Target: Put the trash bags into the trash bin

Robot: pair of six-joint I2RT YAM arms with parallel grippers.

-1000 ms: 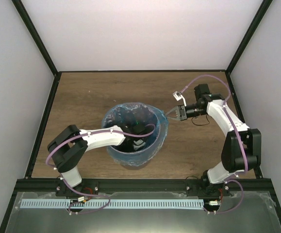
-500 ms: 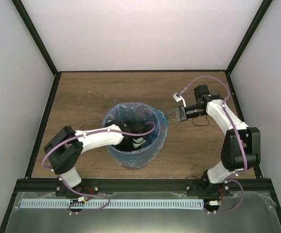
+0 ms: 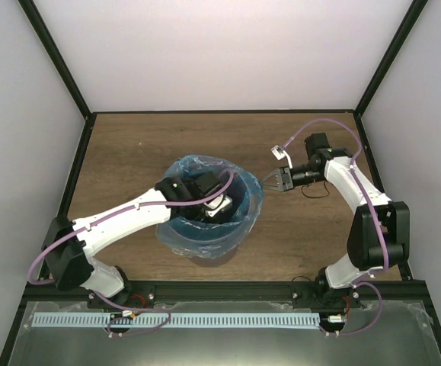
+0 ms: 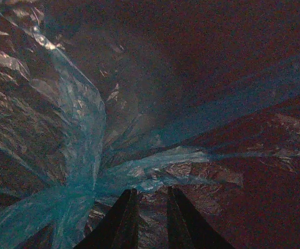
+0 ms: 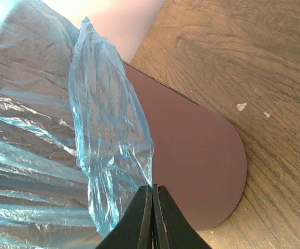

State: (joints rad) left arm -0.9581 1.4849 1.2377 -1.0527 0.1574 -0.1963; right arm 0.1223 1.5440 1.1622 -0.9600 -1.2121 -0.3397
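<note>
The mauve-brown trash bin [image 3: 217, 256] stands mid-table, lined with the light-blue trash bag [image 3: 205, 169], whose edge is folded over its rim. My left gripper [image 3: 211, 213] reaches down inside the bin. In the left wrist view it [image 4: 152, 194] is open, with narrowly parted fingers [image 4: 126, 218], just above the crinkled bag [image 4: 82, 155] on the dark bin floor. My right gripper [image 3: 270, 181] is at the bin's right rim. In the right wrist view it [image 5: 153, 189] is shut on a fold of the bag [image 5: 105, 135] beside the bin's outer wall [image 5: 191, 155].
The wooden table [image 3: 129, 152] is bounded by black frame posts [image 3: 74, 175] and white walls on three sides. A thin black cable loop [image 3: 313, 191] hangs under the right wrist. A metal rail runs along the near edge [image 3: 174, 320].
The left arm has swung its elbow out to the left and its gripper has moved toward the far side inside the bin. The bag's left side bulges out more. The right gripper has not moved.
</note>
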